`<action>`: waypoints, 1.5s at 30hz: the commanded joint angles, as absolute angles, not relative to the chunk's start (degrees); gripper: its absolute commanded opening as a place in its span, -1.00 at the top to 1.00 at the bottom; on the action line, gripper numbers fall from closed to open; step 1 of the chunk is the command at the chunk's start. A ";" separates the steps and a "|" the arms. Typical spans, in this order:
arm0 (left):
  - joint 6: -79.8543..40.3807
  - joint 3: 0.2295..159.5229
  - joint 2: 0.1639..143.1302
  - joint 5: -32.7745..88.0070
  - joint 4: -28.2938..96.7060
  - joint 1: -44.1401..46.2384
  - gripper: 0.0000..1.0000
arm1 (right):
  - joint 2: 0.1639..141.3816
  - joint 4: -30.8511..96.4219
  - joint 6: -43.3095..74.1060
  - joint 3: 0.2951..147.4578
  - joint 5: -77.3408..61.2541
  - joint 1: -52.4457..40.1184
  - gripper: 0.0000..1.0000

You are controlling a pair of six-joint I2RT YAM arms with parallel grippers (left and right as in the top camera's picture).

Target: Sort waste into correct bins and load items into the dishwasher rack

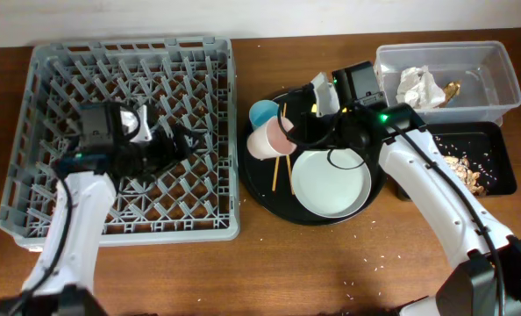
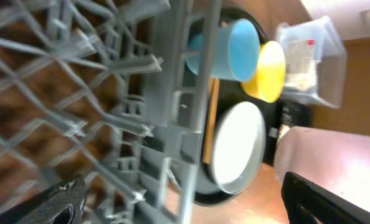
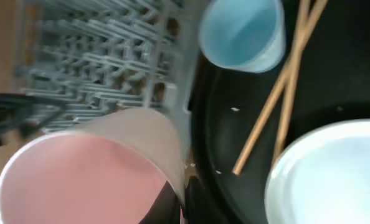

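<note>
The left gripper [image 1: 178, 140] hangs over the middle of the dishwasher rack [image 1: 129, 230]. Its fingers [image 2: 57, 199] are spread wide with nothing between them, and in the left wrist view the grey pegs and lattice fill the gap.

Just past the rack's right wall, a large round black tray [image 1: 259, 180] sits on the wooden table [image 1: 243, 272]. The light blue cup [image 1: 262, 112] stands upright on the part of that tray nearest the rack. Just in front of it is the pale pink cup [image 1: 267, 142], also close to the rack's right wall. It is tilted, and its open mouth faces the right wrist camera.

The right gripper [image 1: 289, 133] is closed on this pink cup, gripping it from the side away from the rack. The chopsticks [image 3: 289, 70] lie crossed on the tray between the cups and the plate [image 1: 331, 183]. The plate rests flat, farther right of the rack.

The yellow bowl [image 2: 269, 70] shows clearly only in the left wrist view, just beyond the blue cup as seen from the rack.

Well to the right of the rack, at the back, stands the clear tub [image 1: 488, 83] with the crumpled napkin [image 1: 418, 85] inside. In front of the tub is the black rectangular tray [image 1: 497, 145], which holds the food scraps [image 1: 464, 168].
</note>
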State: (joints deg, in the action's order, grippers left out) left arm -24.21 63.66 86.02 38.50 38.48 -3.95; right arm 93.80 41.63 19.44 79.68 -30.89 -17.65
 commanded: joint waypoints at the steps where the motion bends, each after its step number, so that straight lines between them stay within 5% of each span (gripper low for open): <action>1: -31.40 64.51 86.89 54.85 37.56 -4.21 -0.98 | 92.99 37.93 18.65 80.68 -41.58 -17.50 0.92; 4: -32.18 64.51 86.89 73.91 29.50 -4.73 -0.98 | 92.99 33.15 18.72 80.68 -49.91 -17.61 0.92; 8: -33.01 64.51 86.89 82.67 27.62 -4.73 -0.98 | 93.17 25.71 20.27 80.68 -55.35 -17.67 0.92; 22: -35.38 64.51 86.89 84.27 27.81 -4.73 -0.97 | 102.74 10.85 26.04 80.53 -68.53 -22.41 0.92; 31: -35.38 64.51 86.89 84.51 27.86 -4.67 -0.41 | 106.24 6.59 30.72 80.53 -58.00 -25.93 0.92; 33: -35.35 64.51 86.89 84.29 27.83 -4.67 -0.11 | 106.24 6.59 30.72 80.53 -57.93 -26.81 0.70; 35: -35.31 64.51 86.89 81.71 27.81 -4.67 -0.10 | 106.24 6.61 30.72 80.53 -57.80 -27.05 0.05; 37: -35.31 64.51 86.87 80.95 25.43 -4.69 -0.10 | 106.24 6.63 30.70 80.53 -57.80 -26.59 -0.25; 41: -35.35 64.58 86.50 80.25 15.97 -6.74 0.04 | 106.24 9.98 29.50 80.53 -57.80 -18.61 -0.41; 45: -35.00 64.58 82.26 65.73 15.97 -7.29 0.05 | 106.24 21.08 22.22 80.53 -57.78 -5.89 -0.45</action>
State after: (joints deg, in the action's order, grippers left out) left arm -35.81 63.77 86.46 74.94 16.21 -7.11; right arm 105.71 17.67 26.81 80.05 -57.87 -10.63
